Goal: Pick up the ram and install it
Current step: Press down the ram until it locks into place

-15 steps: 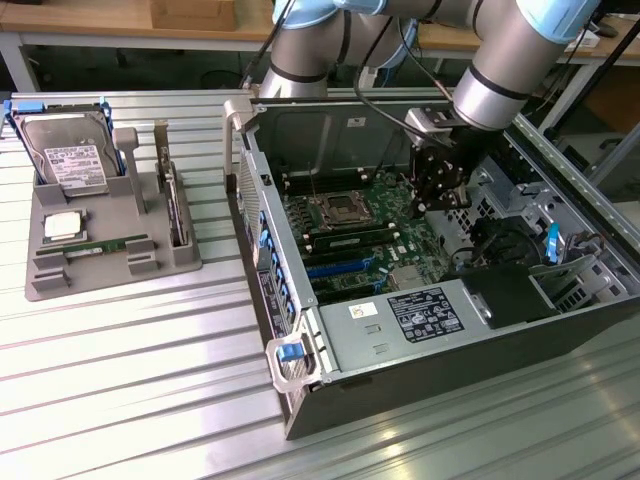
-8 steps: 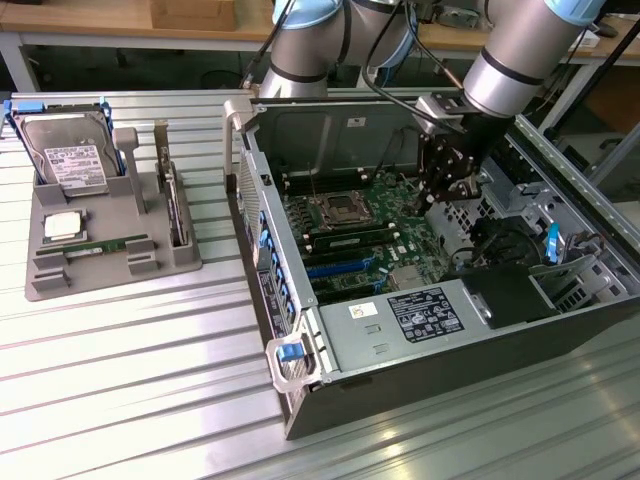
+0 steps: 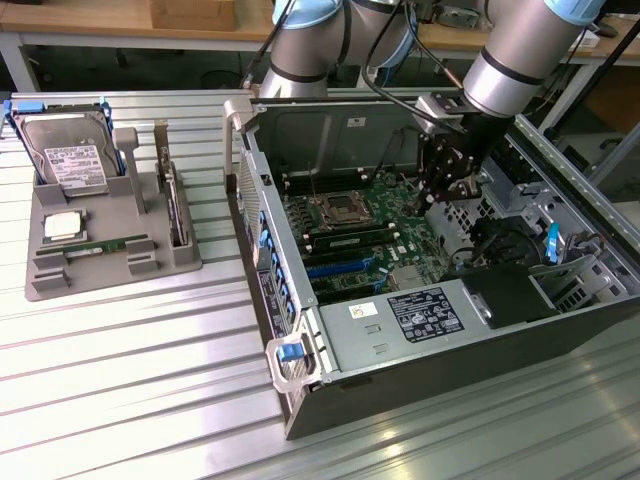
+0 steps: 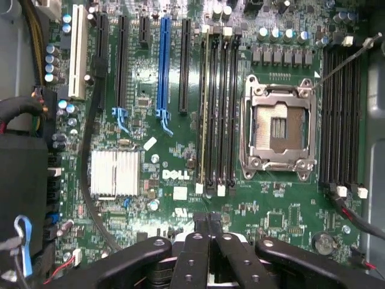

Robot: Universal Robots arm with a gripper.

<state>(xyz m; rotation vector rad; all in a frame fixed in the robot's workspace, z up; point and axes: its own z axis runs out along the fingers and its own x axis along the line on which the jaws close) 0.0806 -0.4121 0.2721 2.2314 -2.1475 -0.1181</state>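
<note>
Slatted aluminium table (image 3: 130,400) is carrying everything. The open computer case (image 3: 400,340) is lying on its side across the exterior view's right half, its blue-tabbed handle (image 3: 288,352) pointing toward 7 o'clock. The grey robot arm (image 3: 520,55) is coming in from 1 o'clock and reaching down into the case. The green motherboard (image 3: 375,235) is lying flat inside, and the wrist view is looking straight down on it (image 4: 283,217). A grey parts tray (image 3: 180,262) is sitting at 9 o'clock of the case, well apart from it. A hard drive (image 3: 75,160) is leaning in the tray's far corner, toward 11 o'clock. The gripper (image 3: 440,200) is hanging over the board at 3 o'clock of the processor socket (image 3: 335,208), and its fingers (image 4: 198,232) are pressing together tip against tip (whether they are touching the board, I cannot tell). The socket (image 4: 278,129) is lying open with its metal frame showing. The ram (image 3: 350,228) is standing on edge in a memory slot just beside the socket, at about 5 o'clock of it; from the wrist it is showing as a thin green line (image 4: 206,108) in the outermost slot of that bank. A second green stick (image 3: 95,245) is standing on edge in the tray, at 6 o'clock of the small silver processor chip (image 3: 62,225).
</note>
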